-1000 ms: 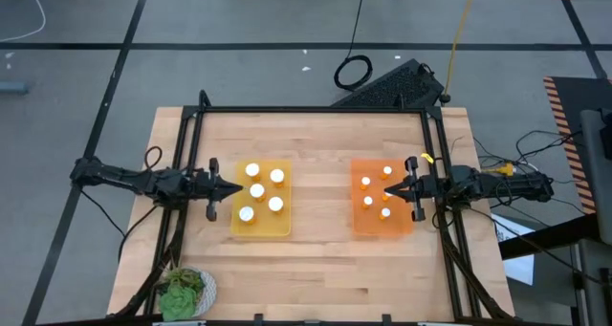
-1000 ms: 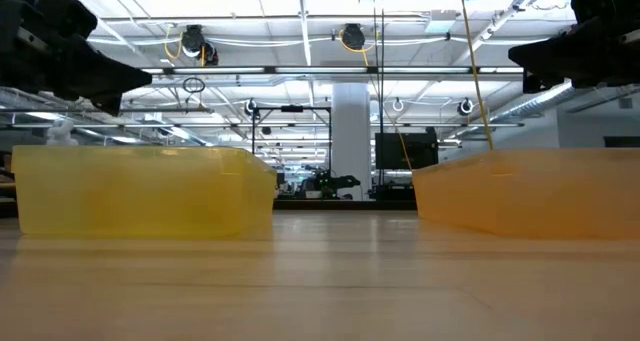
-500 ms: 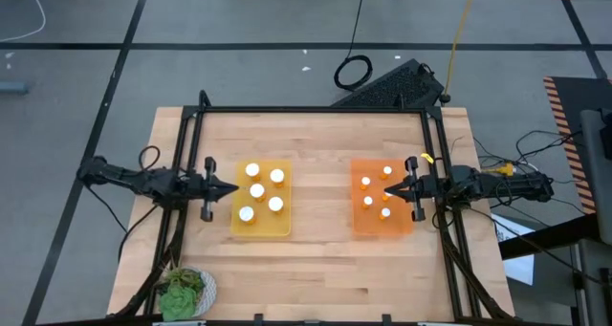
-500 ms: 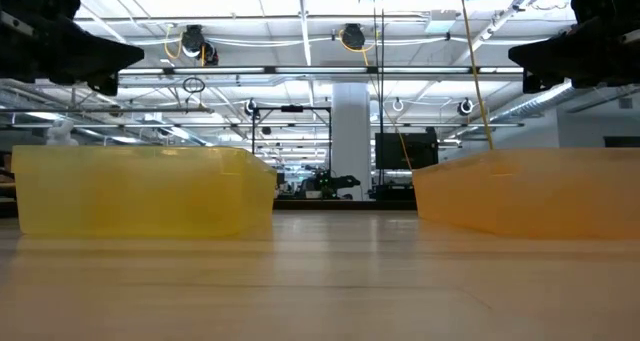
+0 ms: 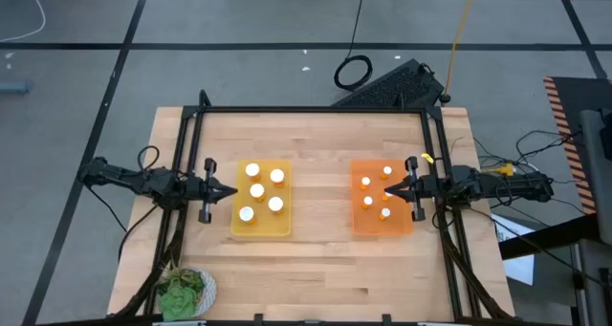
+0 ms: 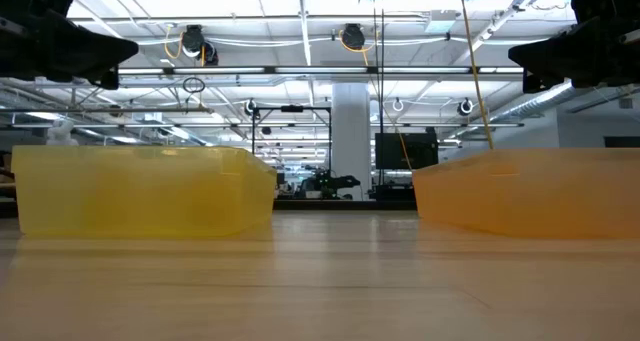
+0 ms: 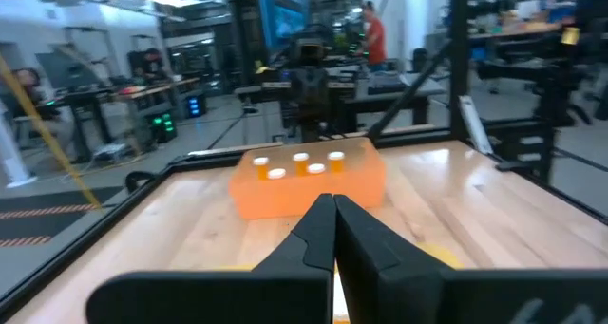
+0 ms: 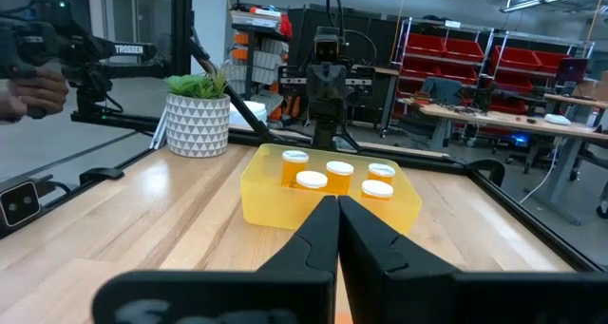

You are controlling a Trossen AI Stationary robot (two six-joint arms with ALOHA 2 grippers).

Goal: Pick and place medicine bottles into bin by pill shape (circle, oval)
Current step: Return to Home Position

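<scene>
Several amber medicine bottles (image 5: 256, 191) with wide white caps stand upright in the yellow bin (image 5: 282, 226) on the table's left half. Several smaller-capped bottles (image 5: 365, 182) stand in the orange bin (image 5: 360, 221) on the right half. My left gripper (image 5: 232, 189) is shut and hangs level in the air at the yellow bin's left edge, holding nothing. My right gripper (image 5: 386, 189) is shut and hangs level over the orange bin's right part, above the bottles. In the left wrist view the orange bin (image 7: 309, 183) lies beyond my shut left gripper (image 7: 333, 219); in the right wrist view the yellow bin (image 8: 328, 200) lies beyond my right gripper (image 8: 337, 219).
A green plant (image 5: 184, 292) in a white pot stands at the table's near left corner. A black frame (image 5: 311, 110) runs along the table's far, left and right sides. Bare wood (image 5: 320, 197) lies between the two bins and along the near edge.
My left gripper has drawn back a little toward the table's left edge, from over the yellow bin's edge, and has risen and levelled out from a downward tilt. It stays shut. The right arm and the bottles have kept still.
</scene>
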